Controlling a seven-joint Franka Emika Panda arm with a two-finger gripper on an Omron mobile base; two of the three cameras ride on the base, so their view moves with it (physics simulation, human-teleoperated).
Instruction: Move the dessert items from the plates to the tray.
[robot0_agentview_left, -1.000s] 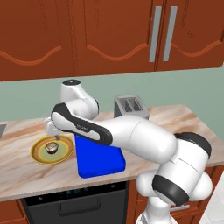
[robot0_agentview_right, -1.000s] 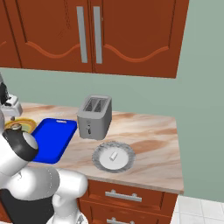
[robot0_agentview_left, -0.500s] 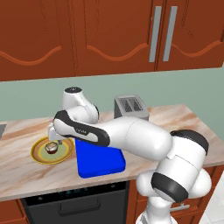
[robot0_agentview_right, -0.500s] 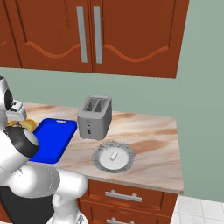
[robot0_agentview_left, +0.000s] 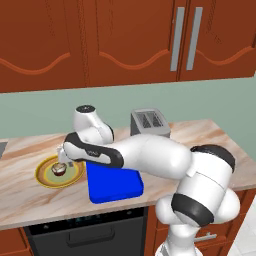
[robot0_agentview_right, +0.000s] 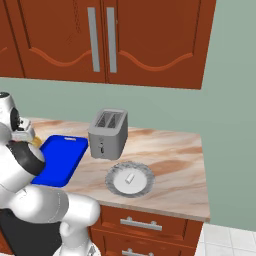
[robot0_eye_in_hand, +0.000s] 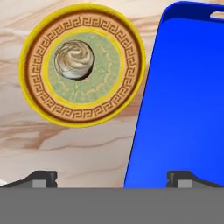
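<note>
Cupcake (robot0_eye_in_hand: 74, 59) on yellow plate (robot0_eye_in_hand: 35, 100), marble counter (robot0_eye_in_hand: 65, 148), wood cabinets (robot0_agentview_left: 125, 40).

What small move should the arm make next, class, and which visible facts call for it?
Probably shift the open pincer sideways over the cupcake, then lower. In the hand view the cupcake sits on the yellow-rimmed plate off to one side of the fingertips, which straddle bare counter and the blue tray edge, and nothing is held.
</note>
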